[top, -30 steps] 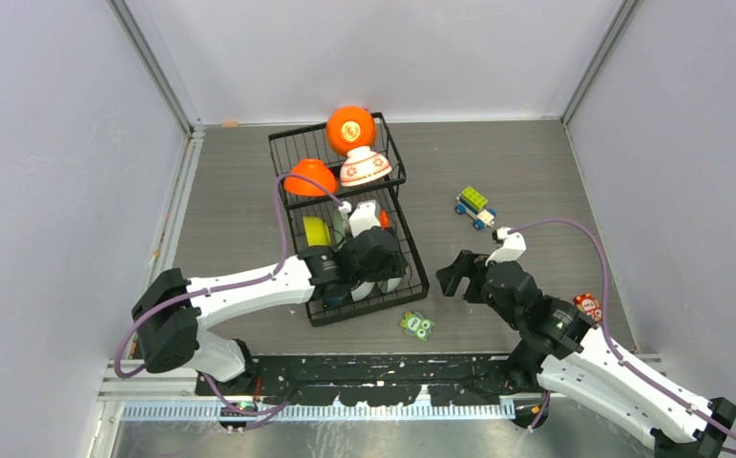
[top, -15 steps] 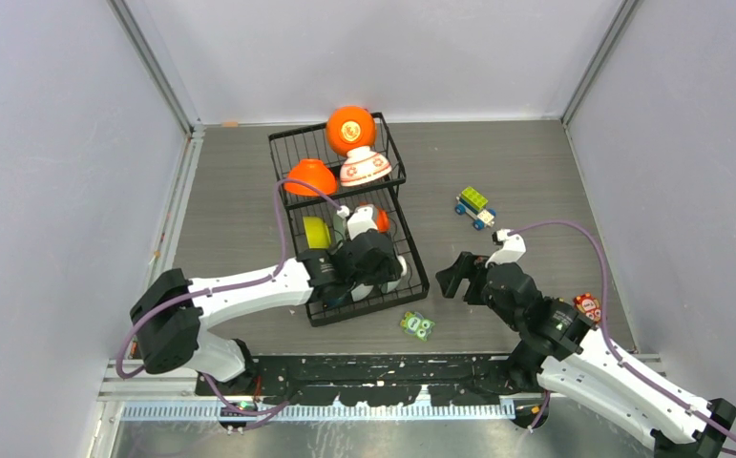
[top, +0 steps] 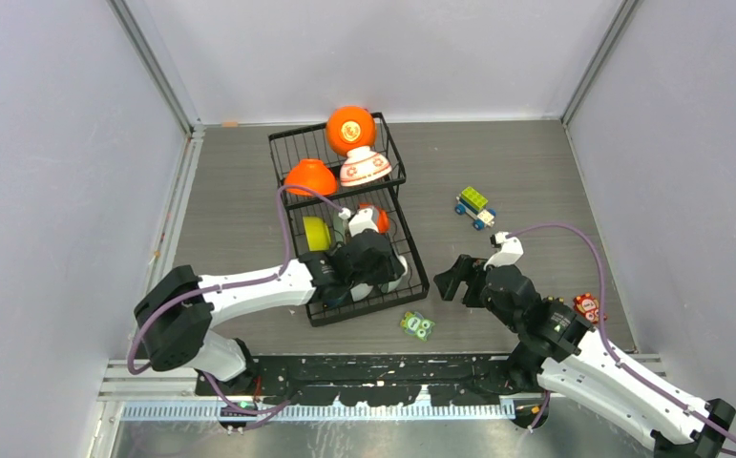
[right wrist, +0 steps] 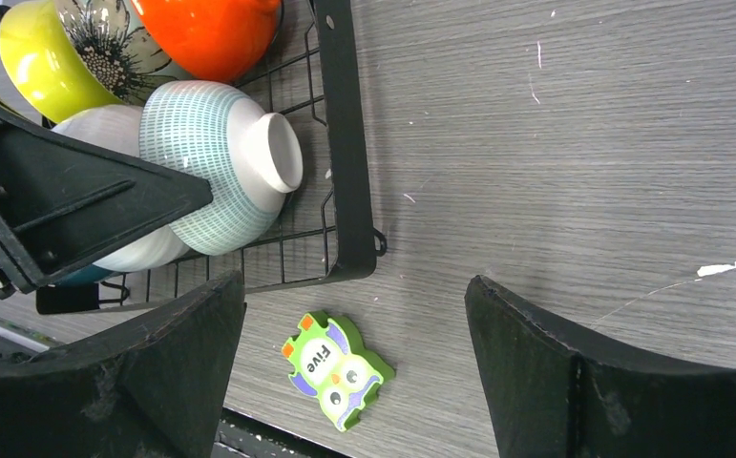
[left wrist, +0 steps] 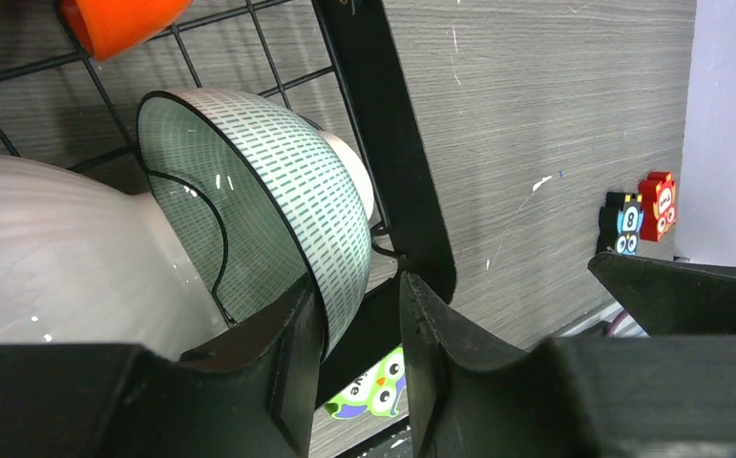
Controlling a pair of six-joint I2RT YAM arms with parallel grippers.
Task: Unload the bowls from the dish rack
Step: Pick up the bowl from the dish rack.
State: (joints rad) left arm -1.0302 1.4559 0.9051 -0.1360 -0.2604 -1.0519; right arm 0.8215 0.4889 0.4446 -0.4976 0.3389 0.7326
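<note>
The black wire dish rack [top: 292,143] holds several bowls: two orange ones [top: 350,127], a white one with red flowers [top: 364,167] and a lime one [top: 316,232]. My left gripper [top: 383,272] reaches into the rack's near section. In the left wrist view its jaws [left wrist: 359,286] straddle the rim of a pale mint dashed bowl [left wrist: 268,191]. One finger [left wrist: 302,324] touches the bowl's inside; the other stands apart beside the rack's frame [left wrist: 392,172]. A white bowl [left wrist: 49,258] lies next to it. My right gripper [top: 450,277] hangs wide open over the table right of the rack, holding nothing.
A green owl block [right wrist: 337,370] lies on the table just in front of the rack's near right corner [right wrist: 340,143]. A toy truck [top: 474,206] sits to the right of the rack. Small owl figures [top: 588,307] stand near the right arm.
My left gripper's jaws have narrowed around the mint bowl's rim. The right arm has drifted slightly toward the rack, jaws unchanged.
</note>
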